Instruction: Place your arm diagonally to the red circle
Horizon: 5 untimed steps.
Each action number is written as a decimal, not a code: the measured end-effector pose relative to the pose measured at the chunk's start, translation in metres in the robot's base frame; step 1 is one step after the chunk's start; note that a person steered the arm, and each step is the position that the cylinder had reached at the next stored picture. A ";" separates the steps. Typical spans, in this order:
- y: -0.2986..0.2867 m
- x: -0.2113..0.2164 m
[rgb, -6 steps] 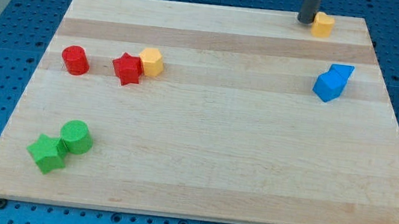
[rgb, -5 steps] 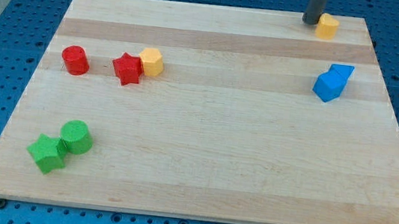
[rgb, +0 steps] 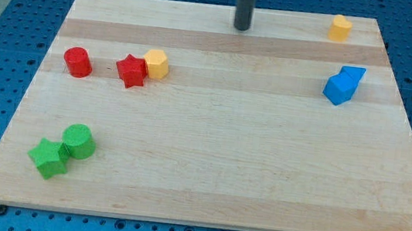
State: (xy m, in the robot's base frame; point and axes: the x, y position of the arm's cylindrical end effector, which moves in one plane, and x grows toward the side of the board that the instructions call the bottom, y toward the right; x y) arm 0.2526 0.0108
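Observation:
The red circle [rgb: 77, 62] lies near the board's left edge in the upper half. My tip [rgb: 242, 28] stands near the view's top, in the middle of the board, far to the right of the red circle and above it. A red star [rgb: 130, 70] sits to the right of the circle, touching a yellow hexagon-like block [rgb: 156, 63].
A small yellow block [rgb: 340, 27] sits at the top right of the wooden board [rgb: 211, 139]. Two blue blocks [rgb: 342, 85] touch at the right. A green circle [rgb: 78, 141] and a green star [rgb: 48, 158] touch at the bottom left.
My tip has moved left along the top of the board, away from the small yellow block. That block shifted slightly to the right. The other blocks have not moved.

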 end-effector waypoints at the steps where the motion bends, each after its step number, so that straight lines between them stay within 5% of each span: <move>1: -0.044 0.017; 5: -0.176 0.057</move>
